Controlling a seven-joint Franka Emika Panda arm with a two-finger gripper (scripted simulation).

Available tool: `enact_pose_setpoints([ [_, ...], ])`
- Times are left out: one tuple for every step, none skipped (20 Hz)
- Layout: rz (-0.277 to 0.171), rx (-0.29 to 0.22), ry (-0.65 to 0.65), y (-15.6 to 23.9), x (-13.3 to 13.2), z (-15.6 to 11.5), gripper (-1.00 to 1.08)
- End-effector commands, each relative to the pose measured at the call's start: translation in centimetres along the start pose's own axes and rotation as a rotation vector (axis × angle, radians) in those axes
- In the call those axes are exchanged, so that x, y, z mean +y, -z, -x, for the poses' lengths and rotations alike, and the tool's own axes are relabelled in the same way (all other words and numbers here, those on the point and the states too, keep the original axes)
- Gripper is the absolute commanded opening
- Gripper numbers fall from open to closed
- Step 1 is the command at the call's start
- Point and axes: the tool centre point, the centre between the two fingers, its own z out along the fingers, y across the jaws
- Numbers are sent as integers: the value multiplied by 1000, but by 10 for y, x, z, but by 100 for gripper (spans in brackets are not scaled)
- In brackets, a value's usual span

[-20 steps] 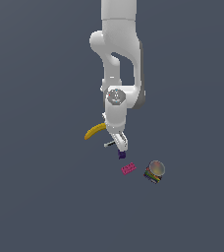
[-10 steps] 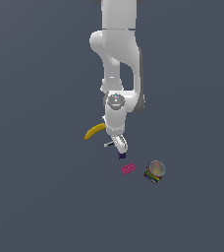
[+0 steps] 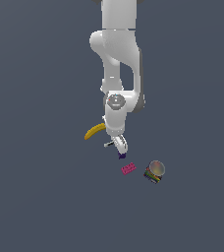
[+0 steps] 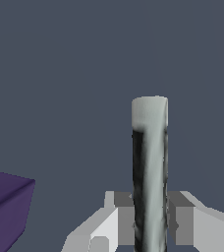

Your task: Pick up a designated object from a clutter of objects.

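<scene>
The designated object, a thin black marker with a white end [image 4: 150, 162], stands between my two fingers in the wrist view. Both pads touch its sides, so my gripper [image 4: 151, 224] is shut on it. In the exterior view the gripper [image 3: 120, 146] is low over the clutter of objects, and the marker's white end [image 3: 107, 144] pokes out toward the exterior view's left. Part of its black body shows too, and the rest of the marker is hidden by the fingers.
A dark purple block [image 3: 122, 156] [image 4: 6, 206] lies just beside the gripper. The yellow banana [image 3: 94, 131] curves away behind it on the exterior view's left. A pink studded brick [image 3: 128, 169] and a multicoloured round-topped can [image 3: 155, 171] lie toward the exterior view's right.
The arm has sunk a little lower over the marker. The objects around it have not shifted.
</scene>
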Motion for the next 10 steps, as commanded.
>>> enact_pose_setpoints([
  [0,0,0,1,0,0,-100],
  [0,0,0,2,1,0,-100],
  [0,0,0,3,1,0,-100],
  [0,0,0,5,1,0,-100],
  [0,0,0,7,2,-1,-100],
  [0,0,0,10,3,-1,-100],
  [0,0,0,13,3,-1,-100],
  [0,0,0,16,4,-1,-100],
  [0,0,0,20,5,-2,-100],
  [0,0,0,24,6,-2,-100],
])
